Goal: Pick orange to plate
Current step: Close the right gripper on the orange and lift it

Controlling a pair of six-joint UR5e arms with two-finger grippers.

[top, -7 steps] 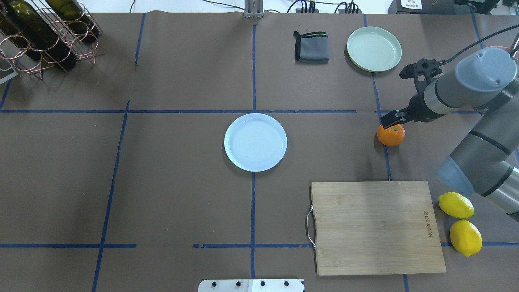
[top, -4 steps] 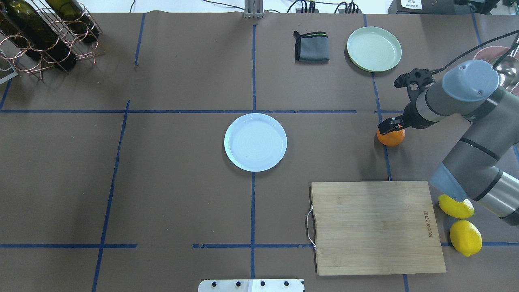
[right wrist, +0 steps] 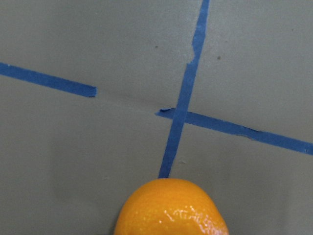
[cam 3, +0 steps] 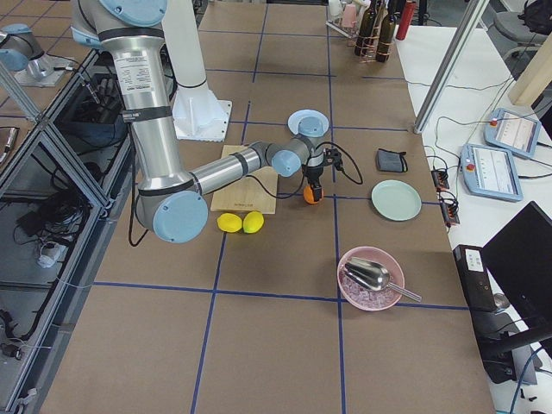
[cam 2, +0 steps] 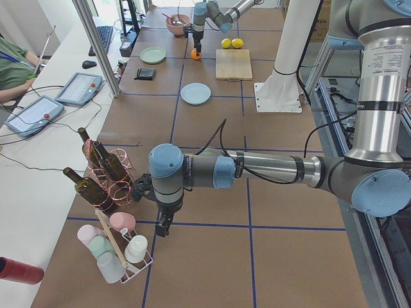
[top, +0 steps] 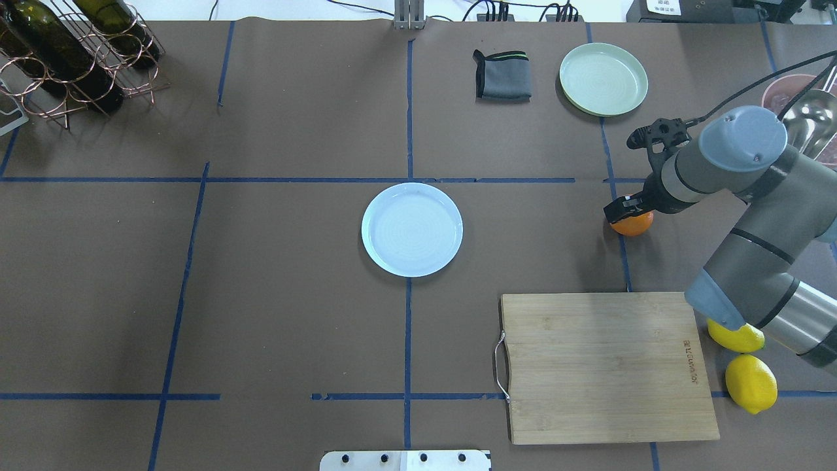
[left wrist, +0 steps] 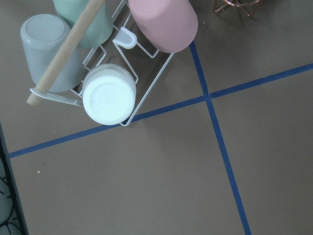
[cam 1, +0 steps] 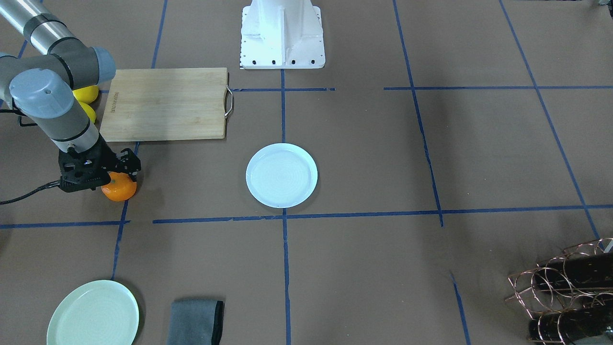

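The orange [top: 634, 225] rests on the brown table at the right, on a blue tape line, and also shows as the orange [cam 1: 119, 189]. My right gripper [top: 626, 212] is lowered over the top of it, open, with its black fingers [cam 1: 130, 164] either side of the fruit. The right wrist view shows only the orange [right wrist: 171, 208] at its bottom edge, no fingers. The white plate [top: 412, 229] lies empty at the table's centre, well left of the orange. My left gripper [cam 2: 164, 228] hangs near a cup rack at the far left end; I cannot tell its state.
A bamboo cutting board [top: 608, 366] lies in front of the orange, with two lemons [top: 751, 383] at its right. A pale green plate [top: 603, 78] and grey cloth [top: 502, 75] lie behind. A wine rack [top: 72, 52] stands back left. A cup rack [left wrist: 107, 98] sits under the left wrist.
My right gripper has moved down onto the orange and now covers more of its top. The orange and plate have not moved.
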